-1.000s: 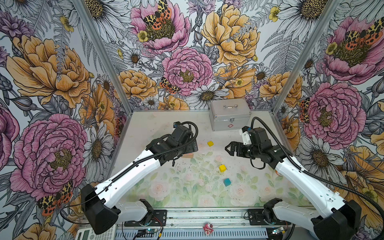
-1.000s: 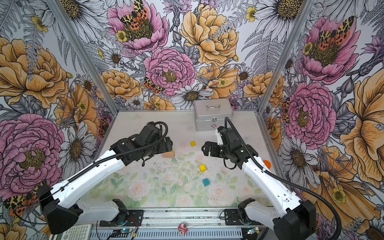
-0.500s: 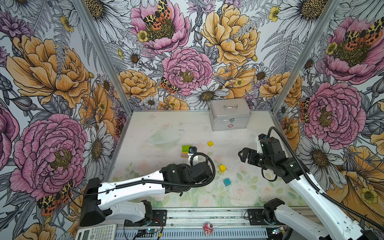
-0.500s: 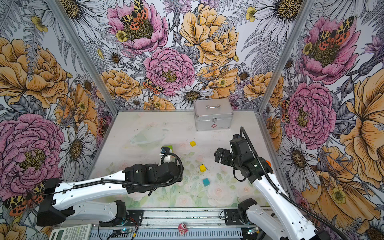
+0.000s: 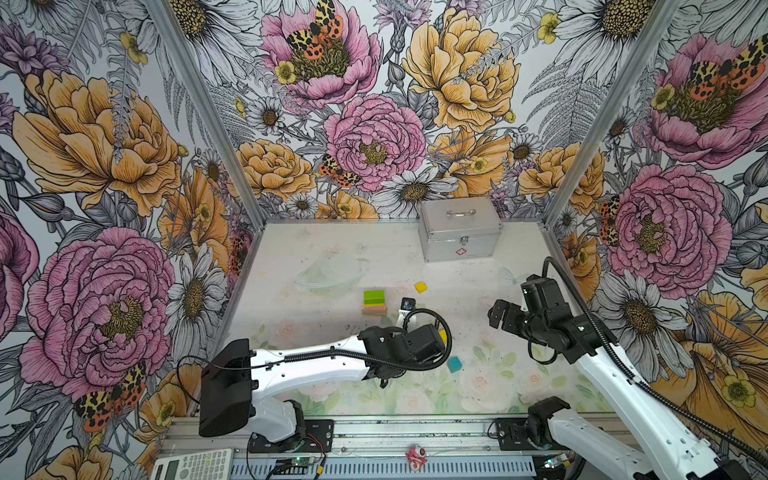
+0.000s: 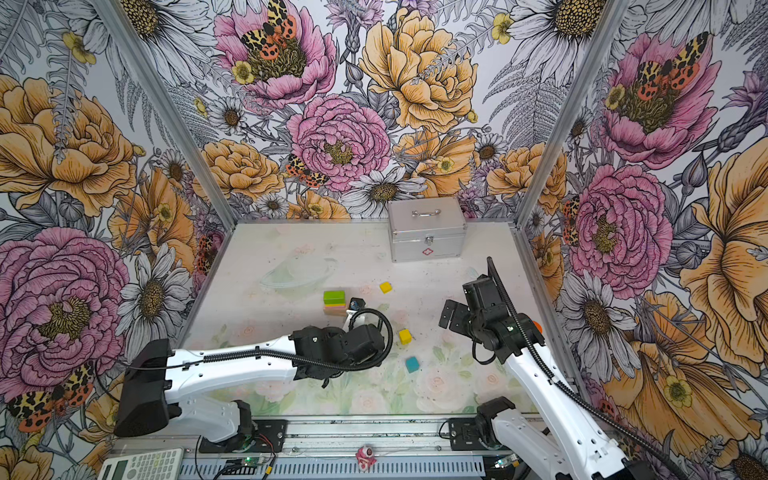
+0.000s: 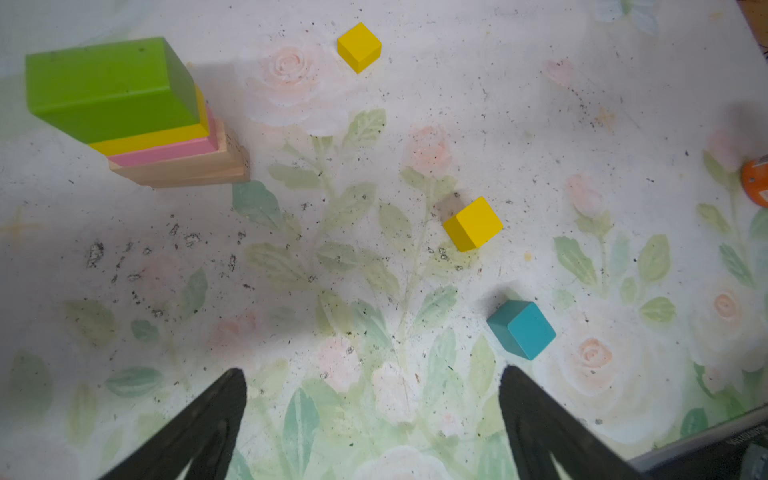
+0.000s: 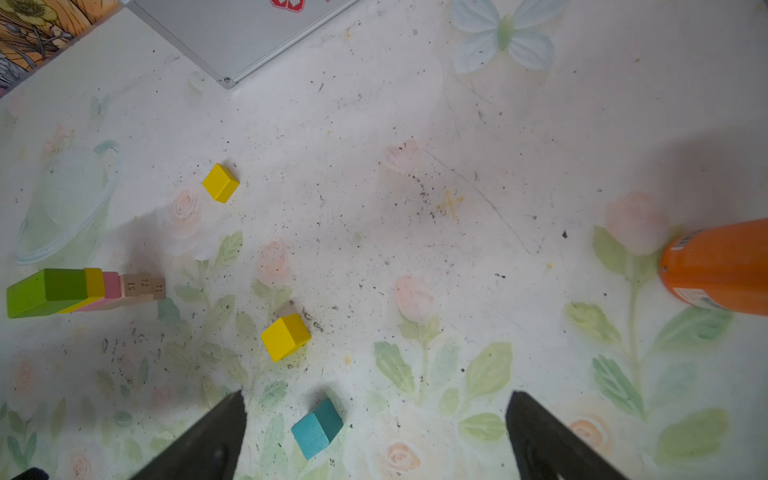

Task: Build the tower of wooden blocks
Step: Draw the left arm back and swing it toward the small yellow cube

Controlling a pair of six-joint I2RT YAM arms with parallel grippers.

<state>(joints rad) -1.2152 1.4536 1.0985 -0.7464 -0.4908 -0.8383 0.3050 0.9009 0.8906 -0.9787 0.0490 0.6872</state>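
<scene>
The tower [image 5: 374,302] [image 6: 334,302] stands mid-table: tan bars at the base, then a pink slab, a yellow slab and a green bar [image 7: 108,87] on top. Loose wood blocks lie to its right: a far yellow cube [image 5: 420,286] [image 7: 359,48], a nearer yellow cube [image 6: 405,336] [image 7: 473,224] and a teal cube [image 5: 454,364] [image 8: 318,428]. My left gripper [image 7: 372,374] hangs open and empty above the table, in front of the tower and next to the teal cube. My right gripper [image 5: 498,316] [image 8: 376,395] is open and empty, right of the cubes.
A silver metal case [image 5: 459,228] sits at the back wall. An orange object [image 8: 715,266] [image 6: 536,326] lies by the right wall under the right arm. Flowered walls close in three sides. A calculator [image 5: 193,465] rests on the front rail.
My left arm has pulled back from the tower toward the front, leaving the green bar on top. The right arm has drawn back to the right.
</scene>
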